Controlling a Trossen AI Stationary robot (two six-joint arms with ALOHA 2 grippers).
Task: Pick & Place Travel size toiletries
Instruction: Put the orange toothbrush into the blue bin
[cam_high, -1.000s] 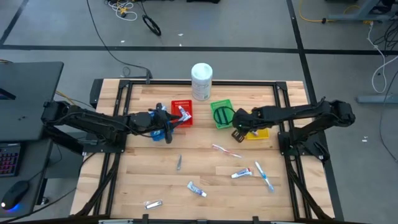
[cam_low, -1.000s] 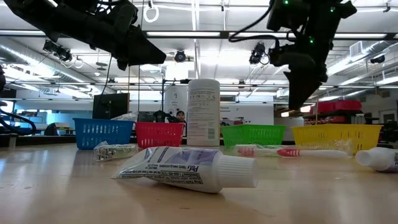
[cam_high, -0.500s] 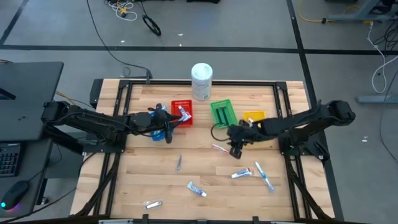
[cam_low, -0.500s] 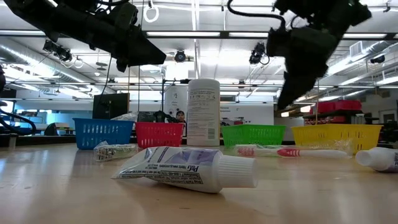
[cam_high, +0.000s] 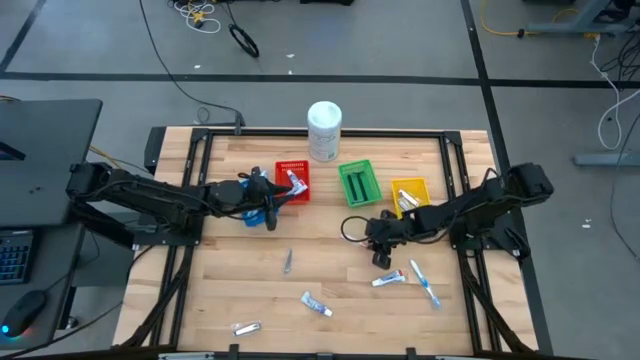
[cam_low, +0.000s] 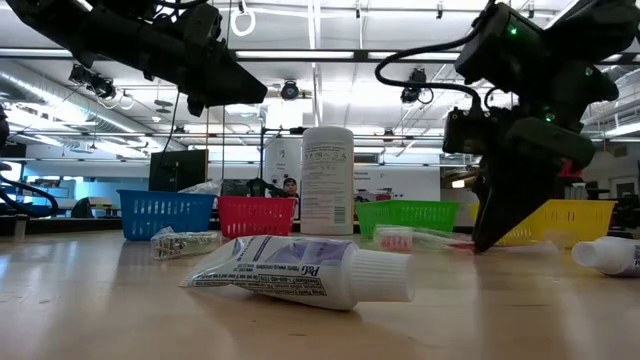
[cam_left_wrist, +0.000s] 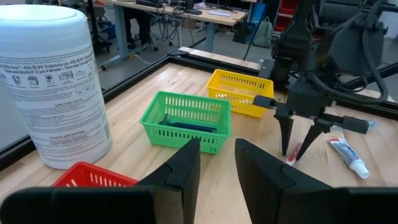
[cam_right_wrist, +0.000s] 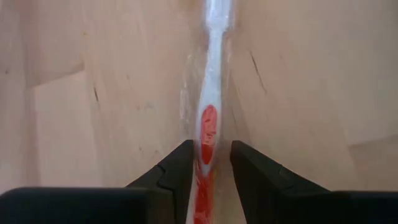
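A pink-and-white toothbrush (cam_right_wrist: 208, 124) lies flat on the wooden table, near the middle right. My right gripper (cam_high: 381, 256) has come down over it, pointing steeply down. Its open fingers stand on either side of the handle, lying along it, and I see no touch. The left wrist view shows the same gripper (cam_left_wrist: 303, 149) with its tips at the table. My left gripper (cam_high: 280, 196) hovers open and empty above the red basket (cam_high: 293, 180). Loose on the table lie two toothpaste tubes (cam_high: 317, 303) (cam_high: 389, 279), a blue toothbrush (cam_high: 424, 283), tweezers and a sachet (cam_high: 246, 327).
A white tub (cam_high: 324, 130) stands at the far edge. In front of it sit a green basket (cam_high: 357, 183) with a dark item inside, a yellow basket (cam_high: 411, 192) and a blue basket (cam_high: 256, 214) under the left arm. Bare wood lies at the near left.
My right gripper has swung from above the yellow basket toward the table's near edge and down. It has turned somewhat, still pointing steeply down, and ends astride the pink toothbrush. The toothbrush has not moved.
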